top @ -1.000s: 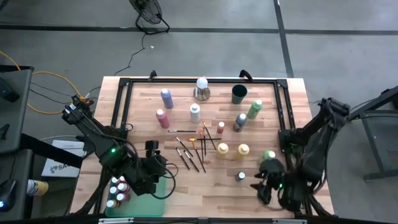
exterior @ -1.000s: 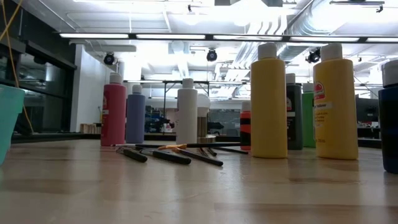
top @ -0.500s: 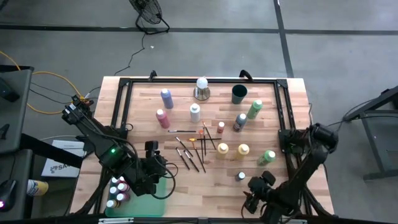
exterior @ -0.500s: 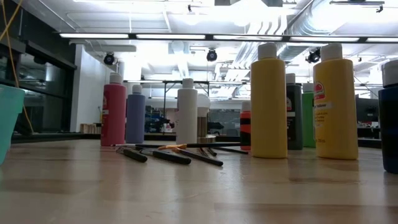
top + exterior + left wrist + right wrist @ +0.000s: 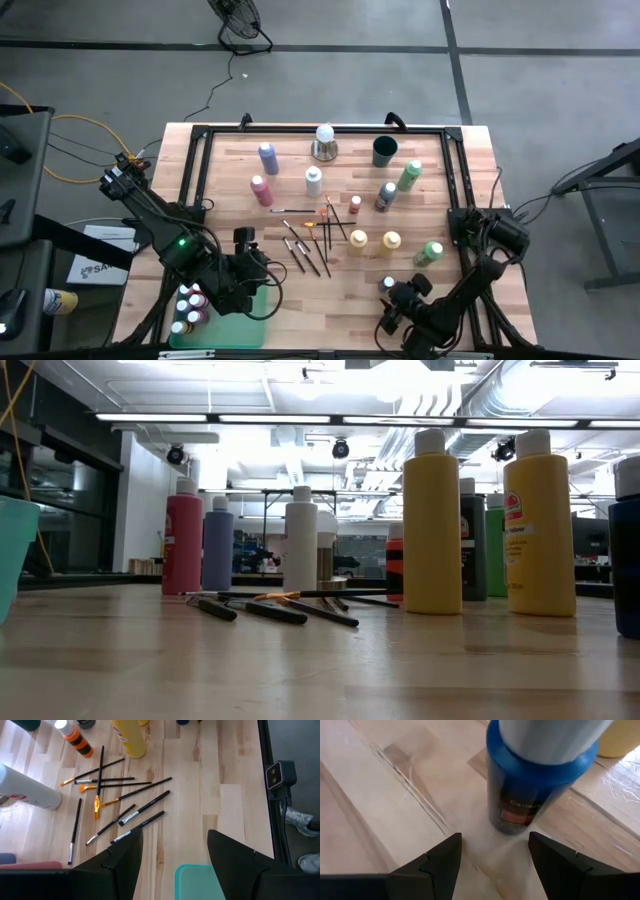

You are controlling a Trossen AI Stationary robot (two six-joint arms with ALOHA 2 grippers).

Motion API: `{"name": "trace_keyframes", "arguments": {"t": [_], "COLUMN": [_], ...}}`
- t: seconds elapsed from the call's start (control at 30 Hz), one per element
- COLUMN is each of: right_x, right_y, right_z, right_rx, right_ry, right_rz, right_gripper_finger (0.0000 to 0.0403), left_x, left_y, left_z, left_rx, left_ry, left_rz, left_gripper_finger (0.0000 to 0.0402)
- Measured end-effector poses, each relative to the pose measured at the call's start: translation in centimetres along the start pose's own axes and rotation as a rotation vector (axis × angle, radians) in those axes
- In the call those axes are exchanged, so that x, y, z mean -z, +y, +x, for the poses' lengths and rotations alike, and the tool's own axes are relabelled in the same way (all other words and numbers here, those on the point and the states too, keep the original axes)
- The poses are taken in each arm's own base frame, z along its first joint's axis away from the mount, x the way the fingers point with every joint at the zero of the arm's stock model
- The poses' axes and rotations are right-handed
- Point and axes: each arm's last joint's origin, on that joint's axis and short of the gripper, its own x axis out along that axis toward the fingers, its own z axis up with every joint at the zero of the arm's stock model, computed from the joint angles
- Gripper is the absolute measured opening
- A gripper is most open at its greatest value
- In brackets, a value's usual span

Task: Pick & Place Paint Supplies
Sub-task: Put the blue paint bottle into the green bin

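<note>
Overhead sees whole table (image 5: 470, 150); low view level, sharing brushes (image 5: 280, 607).

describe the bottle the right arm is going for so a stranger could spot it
Find the wooden table, then the two yellow bottles near its middle. Toward the near right edge stands a lone dark blue bottle with a pale cap, just ahead of the right gripper's open jaws.

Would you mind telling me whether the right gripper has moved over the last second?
Yes. In the high view the right gripper has swung leftward along the table's near edge, from right of the small blue bottle to just in front of it.
</note>
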Motion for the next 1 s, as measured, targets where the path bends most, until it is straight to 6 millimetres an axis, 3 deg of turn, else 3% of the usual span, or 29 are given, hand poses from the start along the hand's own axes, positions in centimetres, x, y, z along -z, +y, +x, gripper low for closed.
{"name": "trace_keyframes", "arguments": {"t": [0.6, 1.0], "right_x": [-2.2, -1.4], "right_y": [0.1, 0.1], "right_z": [2.2, 1.6], "right_rx": [0.059, 0.046], "right_ry": [-0.060, -0.009], "right_rz": [0.052, 0.036], "right_gripper_finger": [0.0225, 0.0119], "left_x": [0.0, 0.0], "left_y": [0.0, 0.0], "left_z": [0.0, 0.0], "left_rx": [0.000, 0.000], "left_ry": [0.000, 0.000], "left_rz": [-0.008, -0.019], "left_gripper_finger": [0.0216, 0.0216]}}
